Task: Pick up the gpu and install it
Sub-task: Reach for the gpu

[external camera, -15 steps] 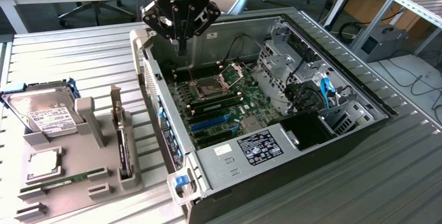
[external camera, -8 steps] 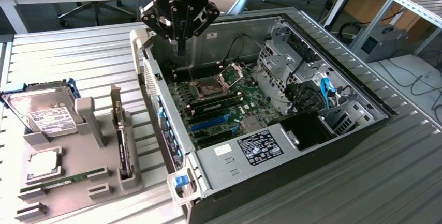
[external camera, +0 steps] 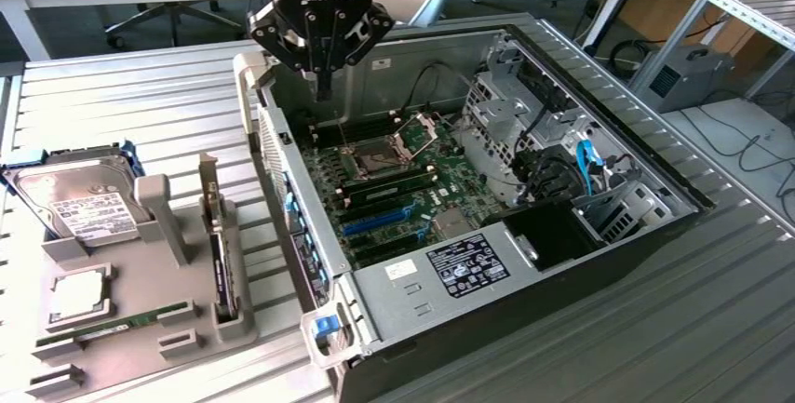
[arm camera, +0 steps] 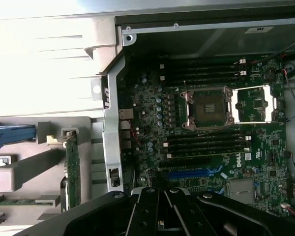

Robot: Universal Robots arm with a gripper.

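Item: robot station, card-fitting job, recorded at the approach stage, with the pick-up not yet made. Gripper (external camera: 322, 89): hung over the far-left corner of the open computer case (external camera: 289, 200), above the motherboard (external camera: 410, 189); fingers pressed together, pinching nothing. Gpu (external camera: 220, 259): stood on its long edge in a slot of the grey holder (external camera: 168, 235) at the exterior view's left, beside the case and well apart from the gripper, untouched. Also in the holder: a hard drive (external camera: 74, 203) with a white label and a narrow memory stick (external camera: 118, 321). Blue card slots (external camera: 372, 221) on the motherboard lay vacant. Whole set rested on a ribbed metal table (external camera: 149, 96). Assessment: work stood at the reach toward the card. A grasp would call for the fingers to spread, line up across the thin upper edge, and close squarely so the card lifts straight out of its slot.
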